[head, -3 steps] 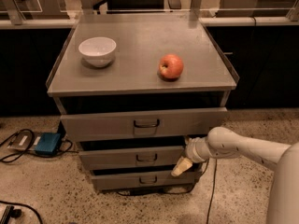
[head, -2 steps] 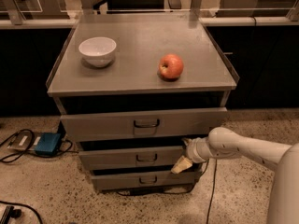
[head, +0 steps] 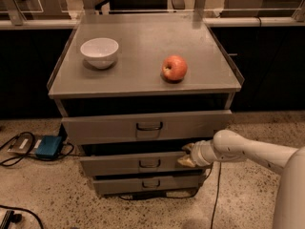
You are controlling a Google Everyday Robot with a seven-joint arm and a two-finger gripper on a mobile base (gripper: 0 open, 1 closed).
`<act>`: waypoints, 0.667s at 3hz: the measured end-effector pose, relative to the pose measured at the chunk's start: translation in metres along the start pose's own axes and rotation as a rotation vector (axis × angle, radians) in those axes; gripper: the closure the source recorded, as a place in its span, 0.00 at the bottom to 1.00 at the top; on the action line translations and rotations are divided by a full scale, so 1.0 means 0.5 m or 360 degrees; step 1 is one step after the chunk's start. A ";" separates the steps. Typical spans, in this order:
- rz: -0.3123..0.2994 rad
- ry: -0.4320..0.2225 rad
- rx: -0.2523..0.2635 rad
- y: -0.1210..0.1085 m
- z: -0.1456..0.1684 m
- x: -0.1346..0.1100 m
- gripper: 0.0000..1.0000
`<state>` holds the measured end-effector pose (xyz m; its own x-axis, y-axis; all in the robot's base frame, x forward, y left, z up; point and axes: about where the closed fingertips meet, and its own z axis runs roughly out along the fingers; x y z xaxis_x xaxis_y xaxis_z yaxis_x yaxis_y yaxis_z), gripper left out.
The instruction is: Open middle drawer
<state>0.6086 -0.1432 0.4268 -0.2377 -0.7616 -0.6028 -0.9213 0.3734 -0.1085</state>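
Now — gripper (head: pixel 187 155) at right end of middle drawer (head: pixel 121 165).

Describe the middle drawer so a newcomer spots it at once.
Find the grey cabinet holding a bowl and an apple. The middle drawer is the second of three fronts, below the tallest drawer and above the slimmest; the gripper sits at its right end.

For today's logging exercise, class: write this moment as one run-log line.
goal: open middle drawer | hand: at its front's right end | on top: bowl, apple
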 end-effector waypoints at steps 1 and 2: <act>0.0000 0.0000 -0.0004 0.001 -0.009 -0.001 0.89; 0.0000 0.0000 -0.0004 -0.003 -0.016 0.003 1.00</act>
<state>0.6073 -0.1493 0.4325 -0.2380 -0.7616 -0.6027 -0.9221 0.3721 -0.1061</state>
